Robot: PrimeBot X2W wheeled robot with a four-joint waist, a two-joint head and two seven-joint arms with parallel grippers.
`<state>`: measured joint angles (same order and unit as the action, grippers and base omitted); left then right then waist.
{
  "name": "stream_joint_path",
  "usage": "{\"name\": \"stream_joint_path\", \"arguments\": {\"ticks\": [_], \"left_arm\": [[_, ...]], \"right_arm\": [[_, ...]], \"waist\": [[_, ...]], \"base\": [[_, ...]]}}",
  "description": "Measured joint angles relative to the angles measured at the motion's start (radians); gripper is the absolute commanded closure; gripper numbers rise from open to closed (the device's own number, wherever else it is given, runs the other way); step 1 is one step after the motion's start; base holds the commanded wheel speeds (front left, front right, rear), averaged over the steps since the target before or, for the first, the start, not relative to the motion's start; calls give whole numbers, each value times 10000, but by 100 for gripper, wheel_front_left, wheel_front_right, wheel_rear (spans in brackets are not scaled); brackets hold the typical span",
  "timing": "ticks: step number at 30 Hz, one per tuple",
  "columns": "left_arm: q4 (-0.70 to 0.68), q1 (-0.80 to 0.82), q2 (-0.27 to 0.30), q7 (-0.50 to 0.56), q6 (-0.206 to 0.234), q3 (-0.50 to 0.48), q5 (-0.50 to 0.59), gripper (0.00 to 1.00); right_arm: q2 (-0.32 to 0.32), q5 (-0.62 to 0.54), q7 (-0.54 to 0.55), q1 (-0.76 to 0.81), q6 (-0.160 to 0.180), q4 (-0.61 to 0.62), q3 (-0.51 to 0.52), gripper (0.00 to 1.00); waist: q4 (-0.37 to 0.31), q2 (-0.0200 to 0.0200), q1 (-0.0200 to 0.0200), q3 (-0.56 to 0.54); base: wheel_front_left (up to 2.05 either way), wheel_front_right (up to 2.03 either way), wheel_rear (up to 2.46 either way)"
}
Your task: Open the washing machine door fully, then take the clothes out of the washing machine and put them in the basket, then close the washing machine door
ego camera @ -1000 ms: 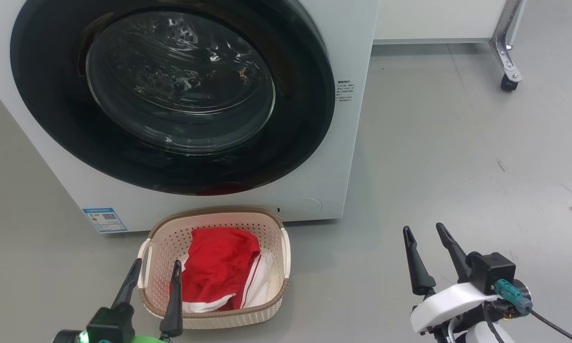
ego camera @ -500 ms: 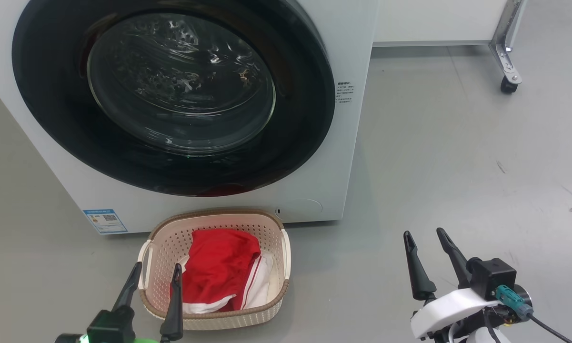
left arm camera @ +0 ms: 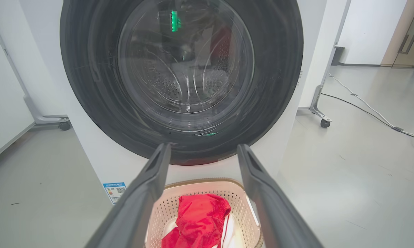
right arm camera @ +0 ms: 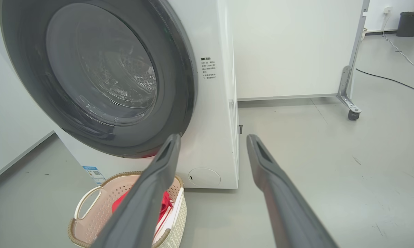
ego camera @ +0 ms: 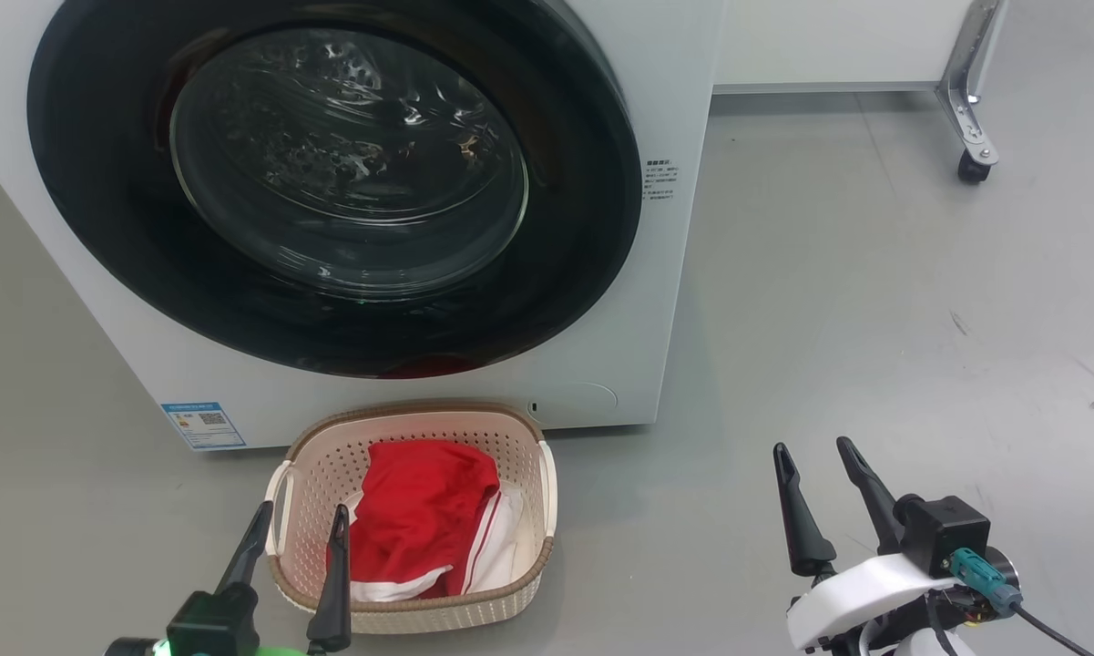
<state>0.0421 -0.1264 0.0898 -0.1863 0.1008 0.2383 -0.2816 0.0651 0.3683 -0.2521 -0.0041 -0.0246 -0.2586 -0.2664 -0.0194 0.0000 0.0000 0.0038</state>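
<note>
Grey floor (ego camera: 829,319) runs under a white washer (ego camera: 683,55), whose round black door (ego camera: 583,228) sits flush against its front. Just before it stands a basket (ego camera: 419,415) holding red clothes (ego camera: 424,506). Left gripper (ego camera: 302,510), fingers apart and empty, hovers at the basket's near edge. Right gripper (ego camera: 812,446), fingers also apart and empty, hangs over bare floor well to the right.

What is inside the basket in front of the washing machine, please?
Red clothes with white panels lie bunched in the basket. Anything beneath them, and most of the basket's floor, is covered by the fabric.
</note>
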Motion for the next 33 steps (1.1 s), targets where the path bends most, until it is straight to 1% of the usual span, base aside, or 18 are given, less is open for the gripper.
{"name": "stream_joint_path", "arguments": {"ticks": [4, 5, 13, 17, 23, 33], "left_arm": [[-27, -7, 0, 8, 0, 2, 0, 0], [-31, -8, 0, 15, 0, 4, 0, 100], [823, -114, -173, 15, -2, 194, 0, 100], [803, -215, -182, 15, -17, 215, -219, 100], [723, -226, -188, 12, -173, 194, -1032, 100], [717, -217, -211, 240, -282, -125, -2566, 100]], "right_arm": [[0, 0, 0, 71, 8, 38, 2, 0], [0, 0, 0, 81, 8, 42, 2, 100], [-69, 6, 40, 633, 8, -750, -61, 100], [-79, 226, 61, 733, -4, -752, -29, 100], [-88, 1007, 192, 733, -48, -677, 123, 100], [-104, 2347, 518, 725, -130, -548, 508, 100]], "waist": [[29, 0, 0, -23], [37, 0, 0, -26], [42, 0, 0, -30], [48, 0, 0, -28], [58, 0, 0, -21], [69, 1, 0, -13]], "base": [[0, 0, 0], [0, 0, 0], [0, 0, 0], [0, 0, 0], [0, 0, 0], [0, 0, 0]]}}
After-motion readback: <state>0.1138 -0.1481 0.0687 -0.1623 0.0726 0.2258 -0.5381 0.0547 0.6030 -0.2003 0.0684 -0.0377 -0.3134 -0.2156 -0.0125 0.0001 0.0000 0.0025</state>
